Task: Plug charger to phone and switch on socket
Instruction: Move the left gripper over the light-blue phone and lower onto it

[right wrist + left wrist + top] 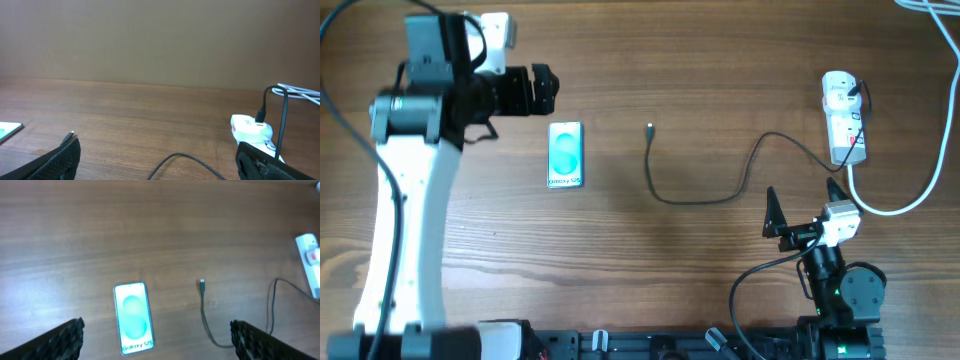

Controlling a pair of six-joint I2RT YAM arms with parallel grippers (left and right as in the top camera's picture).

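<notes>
At the far left the left claw [546, 90] hangs above the wooden counter [660, 60], released, its fingers [62, 341] spread wide at the two bottom corners of the left wrist view and holding nothing. Just right of it and a little nearer, the phone [566, 154] lies flat on the counter, screen up, its long side running near to far and its small text at the near end; it touches neither claw. To the right of the phone, and clearly apart from it, rests the plug tip [649, 128] of the charger [705, 200], pointing to the far side and joined to nothing. From that tip the thin black cable runs toward the near side, bends right in a shallow loop, climbs back toward the far side and goes on right to the socket [842, 120], which lies at the far right with its length near to far. A black plug sits in the socket's far half, on its right side. A white cable [910, 205] leaves the socket's near end, sweeps right and runs off toward the far right corner. Near of the socket, the right claw [802, 195] is also released, fingers wide apart and empty, pointing toward the far side between the charger's loop and the white cable
</notes>
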